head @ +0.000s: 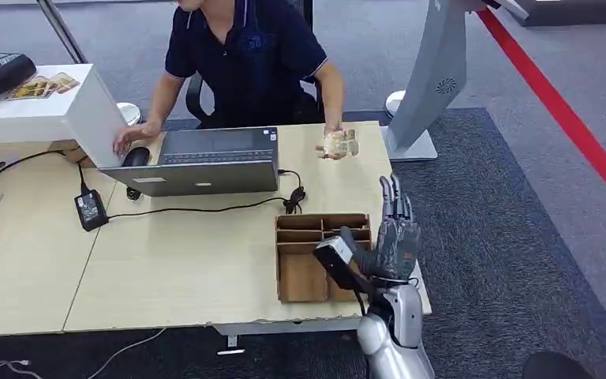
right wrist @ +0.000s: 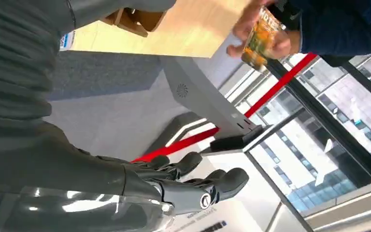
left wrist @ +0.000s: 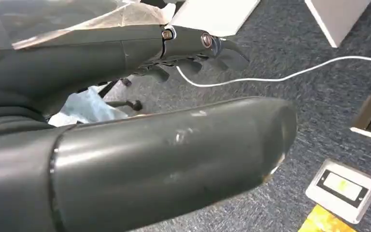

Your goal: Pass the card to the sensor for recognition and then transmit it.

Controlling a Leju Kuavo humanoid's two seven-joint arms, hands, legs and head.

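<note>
Lower right of the head view: right hand (head: 394, 229) raised over the table's (head: 173, 268) edge beside the cardboard tray (head: 316, 257), fingers straight and apart, holding nothing. Card (head: 339, 144) well above it, upper centre, in the seated person's hand (head: 330, 150). Left hand's state: cannot tell.

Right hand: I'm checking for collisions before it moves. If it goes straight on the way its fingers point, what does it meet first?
Probably the person's hand holding the card. The right hand points across the table toward it, though depth is unclear.
</note>
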